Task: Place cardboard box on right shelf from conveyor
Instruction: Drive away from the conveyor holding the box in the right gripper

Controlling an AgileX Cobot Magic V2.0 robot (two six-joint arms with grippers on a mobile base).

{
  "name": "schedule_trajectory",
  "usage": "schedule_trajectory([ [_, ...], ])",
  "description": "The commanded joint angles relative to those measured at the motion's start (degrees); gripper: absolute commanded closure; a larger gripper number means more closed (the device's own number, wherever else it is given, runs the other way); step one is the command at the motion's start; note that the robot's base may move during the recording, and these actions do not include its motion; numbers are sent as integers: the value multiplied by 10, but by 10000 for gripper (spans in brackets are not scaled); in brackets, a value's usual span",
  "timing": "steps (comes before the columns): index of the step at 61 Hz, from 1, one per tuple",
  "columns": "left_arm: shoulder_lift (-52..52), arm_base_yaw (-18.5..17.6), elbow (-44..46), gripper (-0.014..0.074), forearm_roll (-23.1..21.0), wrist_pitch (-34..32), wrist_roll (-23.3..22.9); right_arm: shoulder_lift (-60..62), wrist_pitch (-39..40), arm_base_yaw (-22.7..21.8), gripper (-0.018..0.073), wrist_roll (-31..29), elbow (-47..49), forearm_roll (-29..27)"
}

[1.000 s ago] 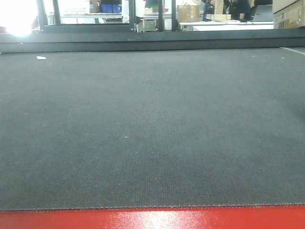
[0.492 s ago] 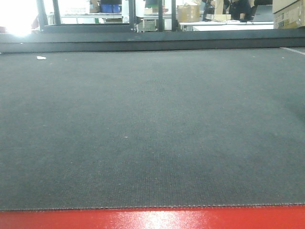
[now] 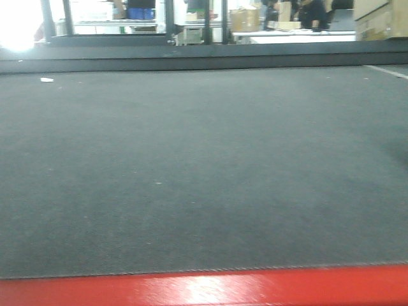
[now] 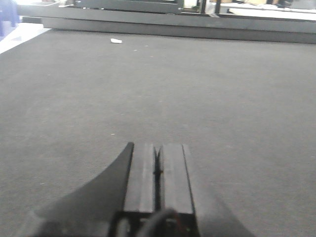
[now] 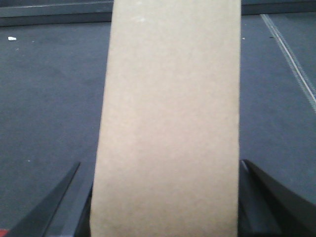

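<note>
conveyor (image 3: 191, 159) matting dark grey, red front edge (image 3: 255, 287); white scrap (image 3: 46, 80) far-left on it, cartons (image 3: 244, 19) beyond. left gripper (image 4: 157, 168) closed over it; right gripper (image 5: 159, 165) clamps cardboard box (image 5: 170, 113).

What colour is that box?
Plain tan cardboard box, clearest in the right wrist view.

I see the conveyor (image 3: 204, 159) filling my view, a white scrap (image 3: 46, 80) at its far left, cartons (image 3: 244, 19) beyond its far edge.
</note>
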State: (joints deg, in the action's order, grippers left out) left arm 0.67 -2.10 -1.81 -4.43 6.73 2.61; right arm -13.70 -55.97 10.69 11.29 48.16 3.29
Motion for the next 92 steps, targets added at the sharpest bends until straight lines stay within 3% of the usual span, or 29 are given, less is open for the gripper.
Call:
schedule_trajectory([
  [1, 9, 2, -4, 712, -3, -50, 0, -8, 53, -3, 419, -6, 13, 5],
  [92, 9, 2, -4, 712, -3, -50, 0, -8, 53, -3, 419, -6, 13, 5],
])
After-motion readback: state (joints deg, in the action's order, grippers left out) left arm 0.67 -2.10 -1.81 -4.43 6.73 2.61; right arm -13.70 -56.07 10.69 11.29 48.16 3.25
